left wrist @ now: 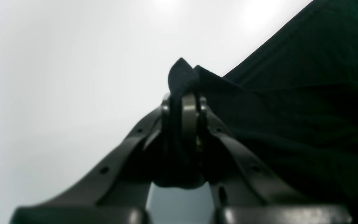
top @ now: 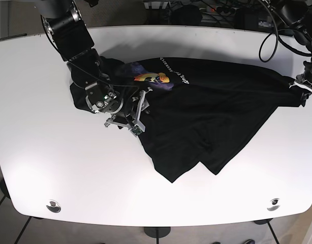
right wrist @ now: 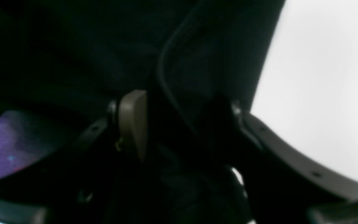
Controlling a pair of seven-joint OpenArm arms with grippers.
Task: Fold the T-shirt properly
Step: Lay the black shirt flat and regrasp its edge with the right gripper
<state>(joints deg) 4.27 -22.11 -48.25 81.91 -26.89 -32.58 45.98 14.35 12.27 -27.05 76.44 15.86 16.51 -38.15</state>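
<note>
Left gripper (left wrist: 183, 105): clamped tight on the shirt (top: 217, 117) edge.
Right gripper (right wrist: 182, 124): jaws apart, shirt cloth between them.
Shirt: spread crumpled on table (top: 54, 168).

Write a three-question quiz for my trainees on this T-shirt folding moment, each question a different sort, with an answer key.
1. True or false: the left gripper is shut on a bunched fold of the black T-shirt.
2. In the base view, the printed graphic lies: A) beside the right gripper; B) at the shirt's lower tip; C) off the white table.
3. Fill in: the fabric around the right gripper looks ____, not flat.

Key: 1 true; 2 A; 3 bunched.
</note>
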